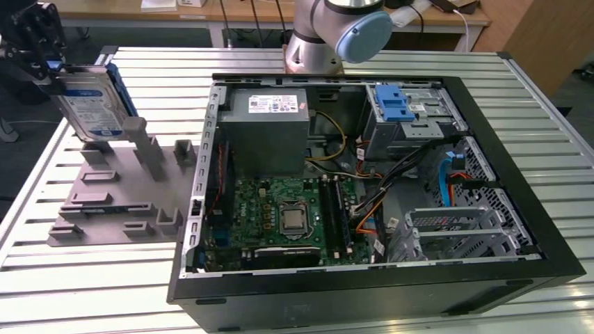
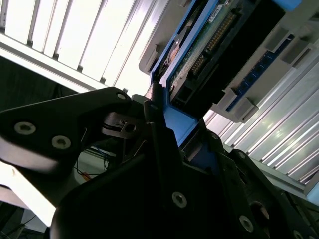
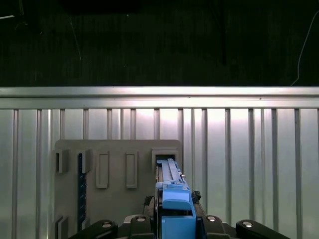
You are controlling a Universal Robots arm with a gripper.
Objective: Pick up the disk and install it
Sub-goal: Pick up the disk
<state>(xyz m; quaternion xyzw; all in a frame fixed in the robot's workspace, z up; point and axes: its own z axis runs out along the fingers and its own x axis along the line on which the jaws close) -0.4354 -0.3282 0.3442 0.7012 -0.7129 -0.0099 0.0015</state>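
The gripper (image 1: 51,68) is closed on the upper edge of the disk (image 1: 91,104), its fingers narrowed to the drive's thickness. In the second wrist view the black fingers (image 2: 158,130) press against the blue plastic frame from both sides. The disk hangs upright, slightly tilted, at the exterior view's far left, over the grey slotted stand (image 1: 111,195) that sits on the desk (image 1: 83,285).

Its lower edge is at or just above one of the stand's slots; whether it has cleared the slot cannot be told. The stand probably keeps the drive on edge so that its top rim is offered to a grasp from above.

The open computer case (image 1: 519,209) lies well apart, toward the exterior view's right. Inside it, the bare metal drive cage (image 1: 413,129) is unoccupied, so I judge the installing not yet done.
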